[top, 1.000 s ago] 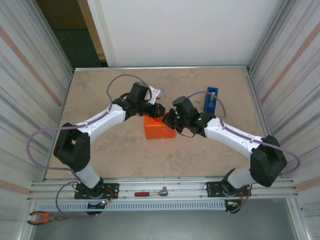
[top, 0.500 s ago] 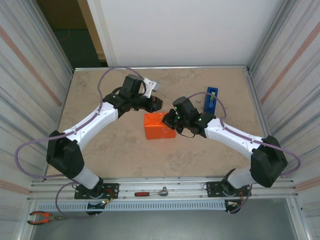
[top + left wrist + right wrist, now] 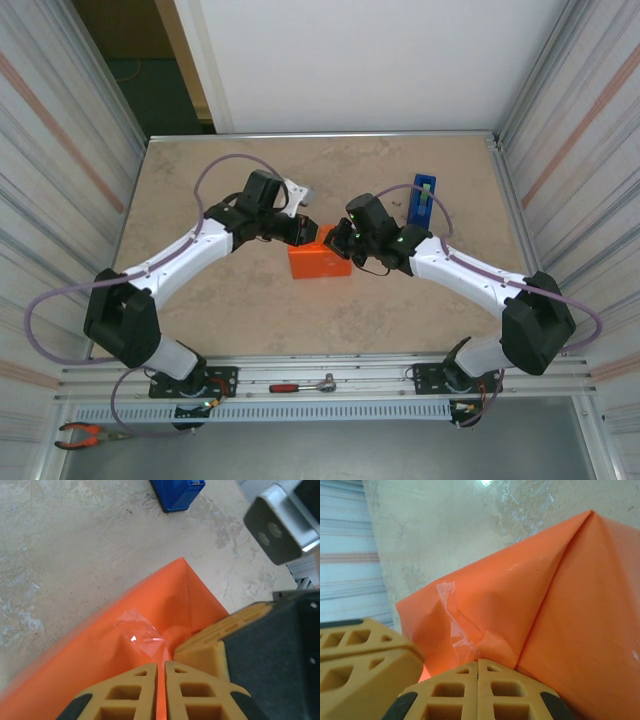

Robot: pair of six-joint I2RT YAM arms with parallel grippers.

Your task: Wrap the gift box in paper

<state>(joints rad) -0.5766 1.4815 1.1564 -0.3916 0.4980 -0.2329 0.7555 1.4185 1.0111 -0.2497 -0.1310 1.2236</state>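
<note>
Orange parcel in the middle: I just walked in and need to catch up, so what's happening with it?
The robot is wrapping the gift box in orange paper. It is already covered, with clear tape on one seam. The left gripper is slightly open at its far edge; the right gripper, shut, touches the paper alongside.

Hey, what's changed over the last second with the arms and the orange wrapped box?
The left gripper drew back from the gift box toward the far left, then returned to its far top edge, jaws slightly open. Nothing was visibly taken or released. The right gripper stayed shut at the box's far right corner; the box and the blue tape dispenser did not move.
</note>
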